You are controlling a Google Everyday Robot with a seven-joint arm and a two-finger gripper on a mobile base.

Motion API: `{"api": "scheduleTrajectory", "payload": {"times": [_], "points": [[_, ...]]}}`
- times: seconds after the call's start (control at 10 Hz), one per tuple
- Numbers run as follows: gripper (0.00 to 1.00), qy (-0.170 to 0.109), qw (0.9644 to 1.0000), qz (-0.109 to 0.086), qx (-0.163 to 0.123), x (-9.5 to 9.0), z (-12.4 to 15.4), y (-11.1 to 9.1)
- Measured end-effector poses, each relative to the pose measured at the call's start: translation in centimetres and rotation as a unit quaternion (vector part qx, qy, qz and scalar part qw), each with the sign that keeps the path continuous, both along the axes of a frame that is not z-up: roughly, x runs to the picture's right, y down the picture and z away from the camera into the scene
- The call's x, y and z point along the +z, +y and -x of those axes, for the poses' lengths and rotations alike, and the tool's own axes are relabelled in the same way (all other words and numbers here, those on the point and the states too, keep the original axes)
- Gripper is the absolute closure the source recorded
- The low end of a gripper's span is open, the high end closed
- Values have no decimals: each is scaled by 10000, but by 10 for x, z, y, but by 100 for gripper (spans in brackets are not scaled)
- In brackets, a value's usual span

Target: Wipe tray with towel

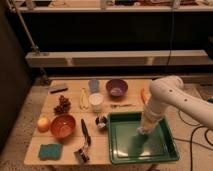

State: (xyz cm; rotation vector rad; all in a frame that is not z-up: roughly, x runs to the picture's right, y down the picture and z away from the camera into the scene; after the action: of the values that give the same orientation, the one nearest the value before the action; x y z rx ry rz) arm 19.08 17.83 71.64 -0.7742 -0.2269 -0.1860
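The green tray (165, 150) sits at the front right of the wooden table. My gripper (144, 130) points down over the tray's middle, well above its floor. A pale, cloth-like shape (149, 119), probably the towel, hangs at the gripper; whether it is held is unclear. The white arm (167, 92) reaches in from the right.
Left of the tray are a small metal cup (101, 121), a black brush (83, 144), an orange bowl (63, 126), a yellow fruit (44, 123) and a teal sponge (50, 151). Behind it are a white cup (95, 101), a purple bowl (116, 88), a blue cup (93, 85) and a carrot (143, 95).
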Motion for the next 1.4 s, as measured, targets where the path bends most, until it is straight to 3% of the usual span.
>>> {"api": "scheduleTrajectory", "payload": {"times": [0.3,0.7,1.0,1.4], "points": [[100,-323,9993,-16,-184,10,45,0],[100,-720,9967,-8,-381,7,78,4],[100,-1100,9920,154,-606,-10,107,27],[100,-1235,9864,564,-929,-42,100,67]]}}
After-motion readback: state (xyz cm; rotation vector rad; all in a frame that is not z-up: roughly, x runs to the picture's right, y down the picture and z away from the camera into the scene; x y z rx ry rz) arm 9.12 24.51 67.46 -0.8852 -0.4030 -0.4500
